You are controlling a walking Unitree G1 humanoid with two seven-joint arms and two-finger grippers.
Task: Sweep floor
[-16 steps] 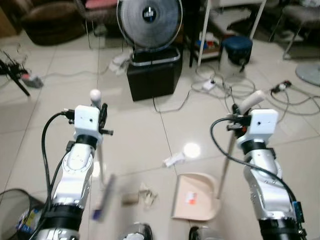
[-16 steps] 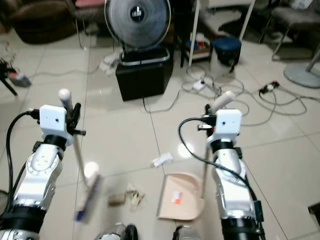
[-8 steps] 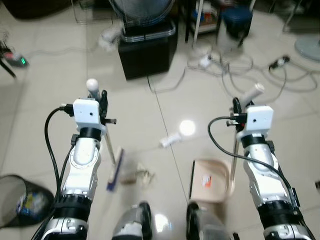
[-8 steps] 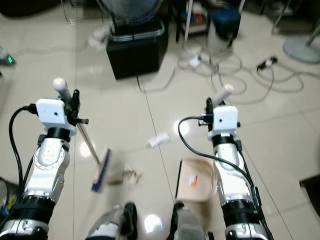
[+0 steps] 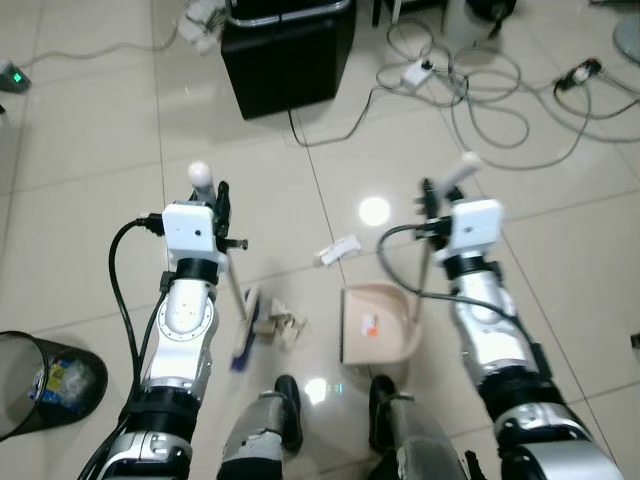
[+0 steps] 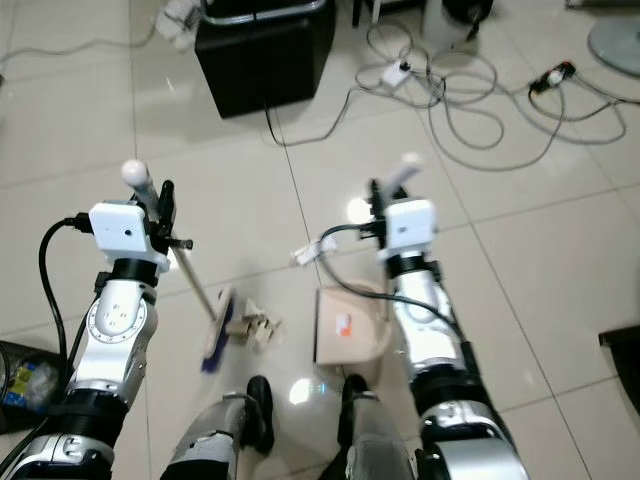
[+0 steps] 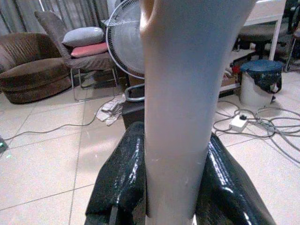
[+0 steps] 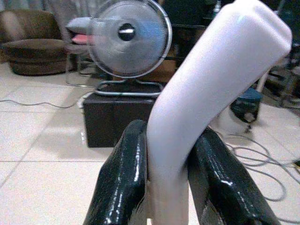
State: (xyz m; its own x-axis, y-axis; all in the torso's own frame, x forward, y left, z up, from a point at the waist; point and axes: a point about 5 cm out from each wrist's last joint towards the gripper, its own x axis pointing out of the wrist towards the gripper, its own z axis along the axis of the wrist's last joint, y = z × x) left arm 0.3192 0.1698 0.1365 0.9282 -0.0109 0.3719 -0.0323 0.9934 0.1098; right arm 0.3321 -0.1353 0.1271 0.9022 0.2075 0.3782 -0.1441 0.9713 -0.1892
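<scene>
Crumpled scraps (image 5: 283,327) lie on the tiled floor (image 5: 90,160), just beside the broom (image 5: 245,312) head, with the dustpan (image 5: 375,322) near on the right.

Left gripper (image 5: 221,200): fingers clamped on the broom pole. Right gripper (image 5: 428,196): fingers clamped on the dustpan handle (image 8: 206,108).

Risk: scraps sit off the pan mouth; a slanted stroke could push them past it. A white scrap (image 5: 339,248) lies farther out, apart.

Wrist views show the fan (image 8: 126,37) and sofa (image 7: 33,70); head views add the bin (image 5: 45,385).

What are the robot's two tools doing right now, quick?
Left tool: closed on the broom handle.
Right tool: closed on the dustpan handle.
</scene>
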